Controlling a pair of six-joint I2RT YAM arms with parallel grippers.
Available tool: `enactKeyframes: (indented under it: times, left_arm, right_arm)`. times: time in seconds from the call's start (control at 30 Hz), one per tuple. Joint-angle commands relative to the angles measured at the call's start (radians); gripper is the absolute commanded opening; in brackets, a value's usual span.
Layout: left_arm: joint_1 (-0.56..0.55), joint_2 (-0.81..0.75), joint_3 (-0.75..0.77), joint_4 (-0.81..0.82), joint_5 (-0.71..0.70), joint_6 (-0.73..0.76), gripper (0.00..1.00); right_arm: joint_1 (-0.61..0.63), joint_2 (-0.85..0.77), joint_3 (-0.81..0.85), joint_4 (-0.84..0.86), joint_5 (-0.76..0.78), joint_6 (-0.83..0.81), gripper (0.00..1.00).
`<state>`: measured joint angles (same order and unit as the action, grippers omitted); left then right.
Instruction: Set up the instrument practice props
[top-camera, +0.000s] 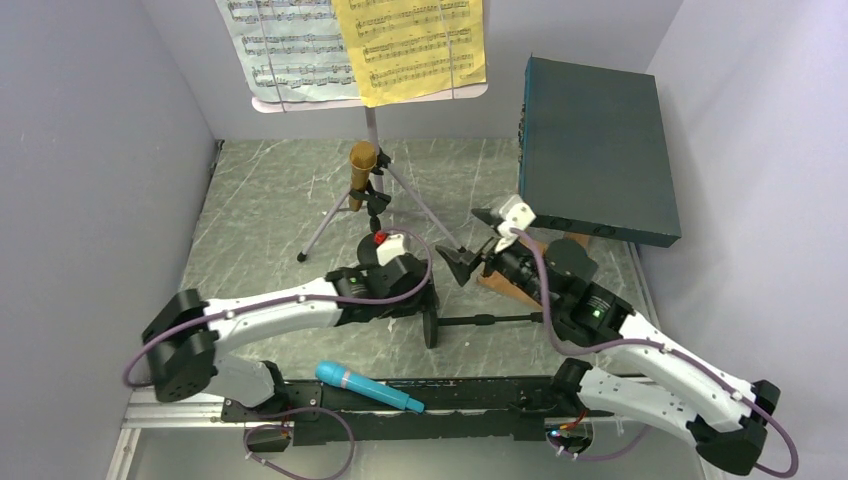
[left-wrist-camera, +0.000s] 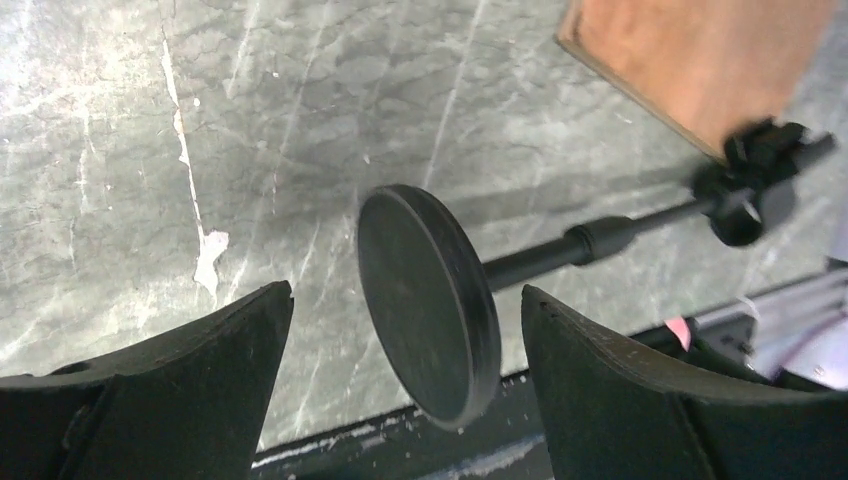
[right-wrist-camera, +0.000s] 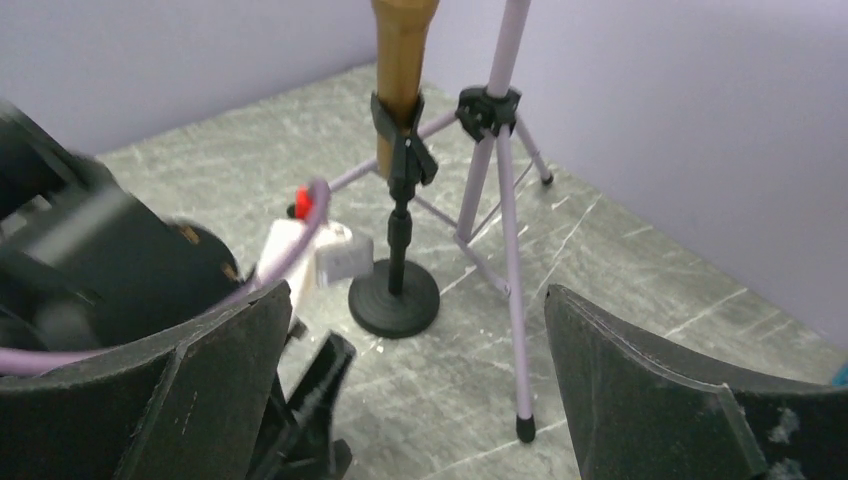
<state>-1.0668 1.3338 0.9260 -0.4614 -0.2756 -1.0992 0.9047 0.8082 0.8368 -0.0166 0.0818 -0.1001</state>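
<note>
Lying on its side near the surface's near edge, the black mic holder (top-camera: 480, 321) shows its round base (left-wrist-camera: 430, 300) standing on edge inside the wide-open, empty left pincer (left-wrist-camera: 405, 291). The right pincer (right-wrist-camera: 417, 292) gapes empty too. The gold microphone (top-camera: 362, 163) stands clipped upright in the second holder (right-wrist-camera: 394, 300), mid-surface.

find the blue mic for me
In the top view the blue microphone lies flat on the black rail at the table's near edge, left of centre, beside the left arm and in front of the fallen mic holder.
</note>
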Motion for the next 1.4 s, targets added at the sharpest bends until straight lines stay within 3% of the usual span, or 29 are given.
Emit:
enactKeyframes:
  times: [0.0,0.23,0.37,0.53,0.67,0.8,0.9,1.2,1.37]
  left_arm:
    - [-0.032,0.116,0.045,-0.001,-0.084,-0.078,0.89]
    - [-0.035,0.226,0.095,-0.031,-0.041,-0.079,0.76]
    - [-0.004,0.231,0.054,0.010,0.027,-0.090,0.59]
    - [0.012,0.185,-0.014,0.122,0.087,-0.058,0.48]
    - [0.082,0.125,-0.094,0.224,0.186,0.001,0.25]
    - [0.127,0.024,-0.129,0.214,0.198,0.128,0.15]
    - [0.180,-0.067,-0.160,0.175,0.201,0.196,0.02]
    - [0.278,-0.278,-0.214,0.079,0.266,0.384,0.00]
    - [0.304,-0.424,-0.292,0.178,0.335,0.387,0.00]
  right_arm:
    - [0.000,-0.090,-0.020,0.125,0.058,0.024,1.00]
    - [0.000,-0.191,-0.093,0.192,0.122,0.030,1.00]
    - [0.000,-0.230,-0.137,0.233,0.154,0.026,1.00]
    - [0.000,-0.209,-0.106,0.184,0.168,0.012,1.00]
    - [0.000,-0.230,-0.132,0.216,0.197,0.010,1.00]
    - [0.000,-0.234,-0.116,0.199,0.202,0.007,1.00]
    - [0.000,-0.237,-0.133,0.228,0.193,0.008,1.00]
    - [-0.001,-0.168,-0.062,0.204,0.100,0.053,1.00]
    - [-0.001,-0.207,-0.049,0.202,0.117,0.066,1.00]
